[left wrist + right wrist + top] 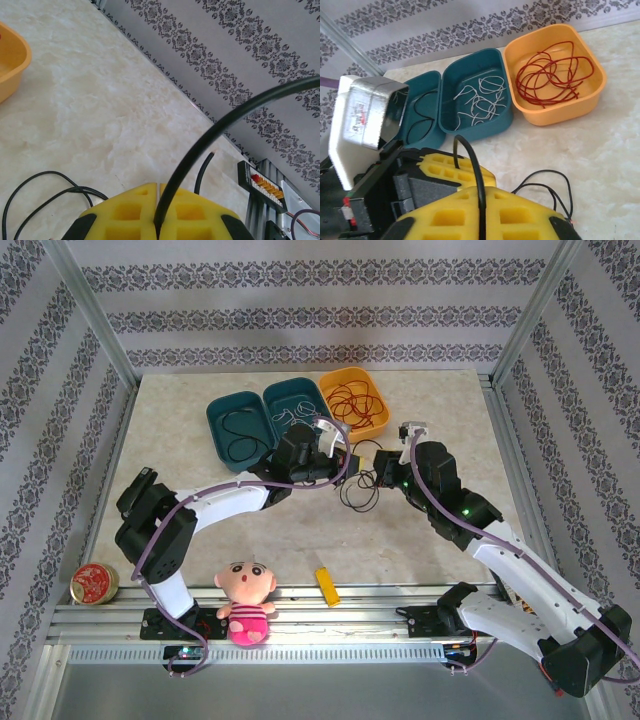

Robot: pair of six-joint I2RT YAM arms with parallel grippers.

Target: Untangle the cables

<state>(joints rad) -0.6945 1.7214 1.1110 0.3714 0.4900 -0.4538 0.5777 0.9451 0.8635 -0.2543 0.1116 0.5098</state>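
- Your left jaws were closed, their yellow pads (125,212) pinching the black cable (210,135), which rose out of the seam and arched away to the right in the left wrist view.
- Your right jaws were clamped shut as well. Their own pads (520,217) gripped the black cable (479,175), and from that seam it climbed and bent over to the left arm's pads just beside them.
- Slack loops (355,495) of that cable hung from between the two arms and lay on the counter (430,410), near the middle.
- Behind the jaws, three bins stood side by side at the far edge of the counter:
  - the orange bin (560,115) held the red cables (550,70);
  - the middle teal bin (495,129) held the white cables (475,97);
  - the left teal bin (432,137) held a second black wire (420,112).
- Along the near edge you had a doll (245,600), a small yellow block (326,586) and a round tin (93,583), all well apart from the cables.
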